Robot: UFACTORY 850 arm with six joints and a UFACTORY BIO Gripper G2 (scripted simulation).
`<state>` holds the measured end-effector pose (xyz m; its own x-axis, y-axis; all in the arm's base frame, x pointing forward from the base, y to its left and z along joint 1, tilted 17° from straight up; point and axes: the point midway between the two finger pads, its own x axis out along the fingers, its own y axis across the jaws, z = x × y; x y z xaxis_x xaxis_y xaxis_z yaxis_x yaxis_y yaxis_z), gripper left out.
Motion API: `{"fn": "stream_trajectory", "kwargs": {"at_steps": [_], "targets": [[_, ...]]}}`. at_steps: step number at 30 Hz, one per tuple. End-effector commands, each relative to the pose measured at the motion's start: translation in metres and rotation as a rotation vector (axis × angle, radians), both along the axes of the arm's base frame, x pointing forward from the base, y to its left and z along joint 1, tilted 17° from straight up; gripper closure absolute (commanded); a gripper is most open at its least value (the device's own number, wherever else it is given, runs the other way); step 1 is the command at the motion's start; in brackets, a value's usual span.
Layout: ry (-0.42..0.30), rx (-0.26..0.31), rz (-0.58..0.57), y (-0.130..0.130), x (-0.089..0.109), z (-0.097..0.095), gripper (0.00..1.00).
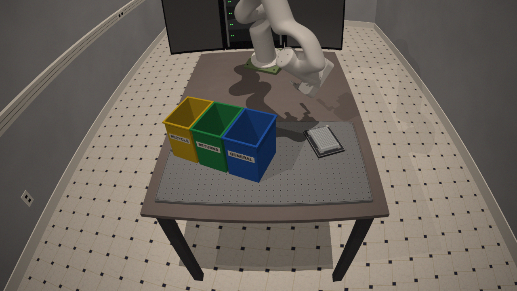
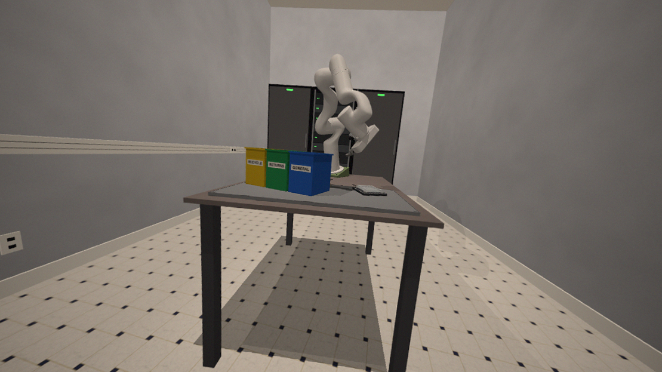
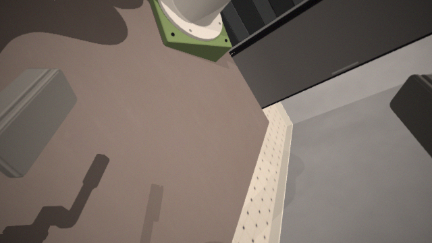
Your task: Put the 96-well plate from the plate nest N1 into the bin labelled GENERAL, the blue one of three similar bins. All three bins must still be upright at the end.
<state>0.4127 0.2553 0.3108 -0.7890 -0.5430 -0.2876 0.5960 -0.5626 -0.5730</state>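
Note:
The white 96-well plate (image 1: 325, 139) (image 2: 369, 189) lies flat in the black plate nest (image 1: 311, 145), right of the bins. The blue bin labelled GENERAL (image 1: 242, 169) (image 2: 299, 181) stands upright, nearest the plate. The green RETURNS bin (image 1: 211, 159) (image 2: 276, 177) and the yellow RECYCLE bin (image 1: 183, 150) (image 2: 254, 174) stand upright in a row to its left. My gripper (image 3: 233, 111) (image 2: 350, 146) is open with nothing between its fingers. It is tilted above the table, behind the nest and back toward the arm's base. The plate and bins are outside the wrist view.
The bins and nest stand on a grey perforated board (image 1: 289, 188) on the brown table (image 1: 213, 79) (image 3: 189, 135). The arm's green base plate (image 1: 253, 67) (image 3: 196, 50) is at the table's back, before dark cabinets (image 1: 195, 28) (image 3: 304, 57). The bins stand close side by side.

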Motion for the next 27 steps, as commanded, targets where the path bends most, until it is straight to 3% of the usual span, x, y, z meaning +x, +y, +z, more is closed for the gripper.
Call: {"fn": "stream_trajectory", "kwargs": {"at_steps": [1, 17, 18, 22, 27], "targets": [[-0.002, 0.001, 0.0, 0.0, 0.0, 0.001, 0.0], [-0.002, 0.001, 0.0, 0.0, 0.0, 0.001, 0.0], [-0.002, 0.001, 0.0, 0.0, 0.0, 0.001, 0.63], [-0.082, -0.032, 0.098, -0.017, 0.007, -0.001, 0.63], [-0.11, -0.044, 0.131, -0.032, 0.01, -0.004, 0.63]]}}
